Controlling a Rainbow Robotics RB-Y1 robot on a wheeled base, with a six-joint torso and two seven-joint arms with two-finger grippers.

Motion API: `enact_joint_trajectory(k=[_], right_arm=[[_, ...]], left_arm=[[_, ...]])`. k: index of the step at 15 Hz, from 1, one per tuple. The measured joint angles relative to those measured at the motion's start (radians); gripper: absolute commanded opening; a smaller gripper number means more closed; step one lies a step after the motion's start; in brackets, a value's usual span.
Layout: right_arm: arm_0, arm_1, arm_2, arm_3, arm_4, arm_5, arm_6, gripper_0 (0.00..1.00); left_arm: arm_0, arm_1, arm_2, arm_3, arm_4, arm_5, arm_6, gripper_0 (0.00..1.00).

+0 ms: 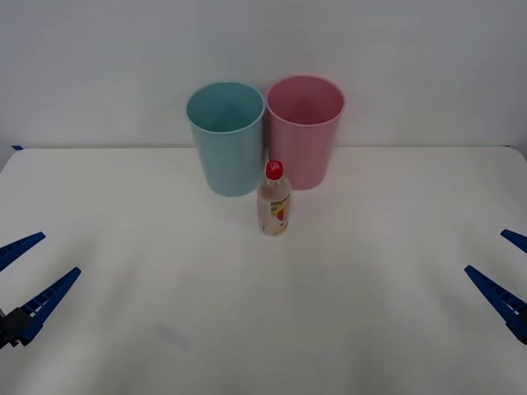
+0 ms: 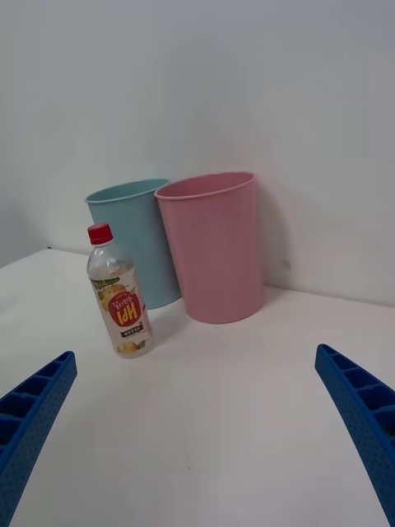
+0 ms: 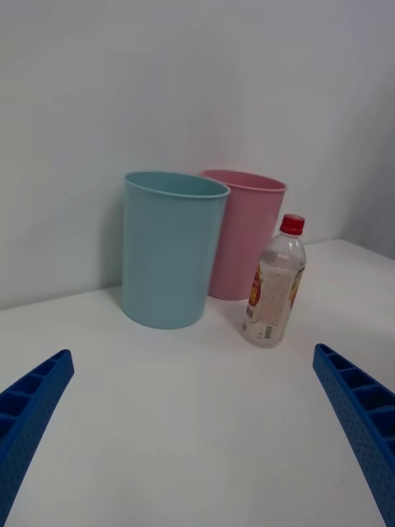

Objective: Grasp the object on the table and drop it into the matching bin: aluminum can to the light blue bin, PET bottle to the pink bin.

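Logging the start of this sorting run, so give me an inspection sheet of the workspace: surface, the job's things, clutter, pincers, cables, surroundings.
Surface: white table, plain and flat.
Job's things: PET bottle upright with red cap on, just in front of the two bins; light blue bin and pink bin upright side by side at the back, blue on the robot's left.
Clutter: nothing seen.
Pincers: left pincer open at the left edge, right pincer open at the right edge; both apart from the bottle.
Cables: nothing seen.
Surroundings: plain pale wall behind the table.
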Motion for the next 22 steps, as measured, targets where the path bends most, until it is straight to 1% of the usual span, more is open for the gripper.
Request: enact_joint_trajectory(k=[3, 4, 8, 11, 19, 22], right_arm=[[0.0, 0.004, 0.0, 0.0, 0.001, -0.001, 0.0, 1.0], [-0.003, 0.017, 0.003, -0.001, 0.007, -0.006, 0.001, 1.0], [-0.005, 0.019, 0.016, -0.025, 0.013, -0.004, -0.003, 1.0], [-0.026, 0.019, 0.038, -0.025, 0.039, 0.004, -0.001, 1.0], [-0.112, 0.019, 0.139, -0.025, 0.129, 0.074, -0.033, 1.0], [-0.139, 0.001, 0.206, -0.025, 0.138, 0.135, -0.054, 1.0]], left_arm=[[0.0, 0.0, 0.0, 0.0, 0.0, 0.0, 0.0, 1.0], [0.0, 0.0, 0.0, 0.0, 0.0, 0.0, 0.0, 1.0], [0.0, 0.0, 0.0, 0.0, 0.0, 0.0, 0.0, 1.0], [0.0, 0.0, 0.0, 0.0, 0.0, 0.0, 0.0, 1.0], [0.0, 0.0, 0.0, 0.0, 0.0, 0.0, 0.0, 1.0], [0.0, 0.0, 0.0, 0.0, 0.0, 0.0, 0.0, 1.0]])
